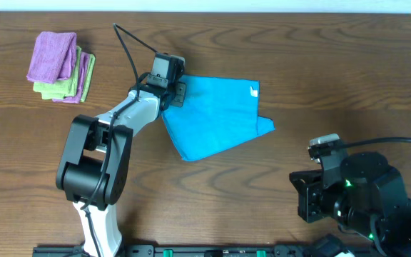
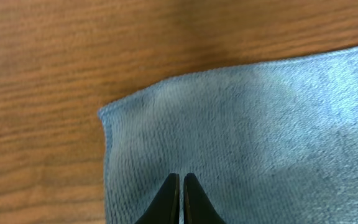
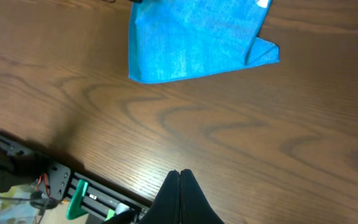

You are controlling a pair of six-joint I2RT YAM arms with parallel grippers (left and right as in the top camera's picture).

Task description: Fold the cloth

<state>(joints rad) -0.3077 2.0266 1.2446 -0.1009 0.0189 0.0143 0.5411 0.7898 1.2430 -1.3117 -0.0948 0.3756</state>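
At mid-table (image 1: 348, 78) the cloth (image 1: 216, 118) lies skewed, one flap doubled. The left gripper (image 2: 180, 186) is over its far left corner and the right gripper (image 3: 180, 183) well apart, both with jaws together. Probably best: pinch that corner low and match edges squarely.

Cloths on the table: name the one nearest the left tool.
The blue cloth, spread at mid-table: the left tool sits over its corner. The purple cloth and green cloth lie folded in a stack, well away from it.
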